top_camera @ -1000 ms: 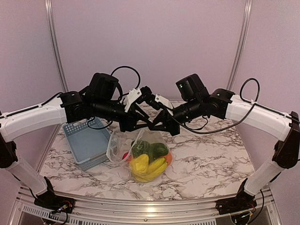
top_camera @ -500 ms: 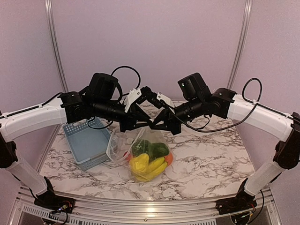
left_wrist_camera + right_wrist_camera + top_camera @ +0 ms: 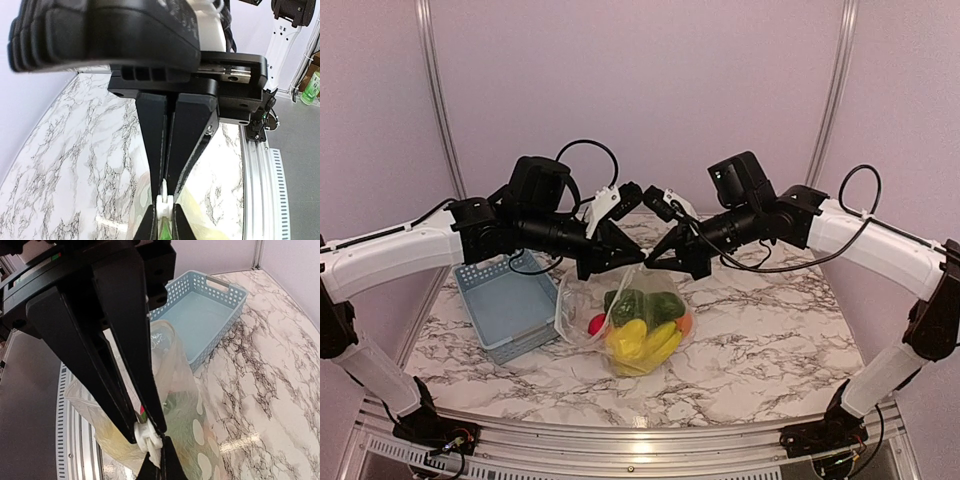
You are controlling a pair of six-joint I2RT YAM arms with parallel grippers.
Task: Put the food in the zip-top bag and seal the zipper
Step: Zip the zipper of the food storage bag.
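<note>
the clear, crinkly plastic zip-top bag [image 3: 575,305] looks thin and shiny. the small yellow, green and red toy foods [image 3: 640,342] inside are smooth, glossy plastic. the grey-blue slotted plastic basket [image 3: 500,300] is matt. the white marble-patterned tabletop [image 3: 770,330] is polished.

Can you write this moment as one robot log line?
food: in zip-top bag | left gripper: shut on zip-top bag | right gripper: shut on zip-top bag
</note>
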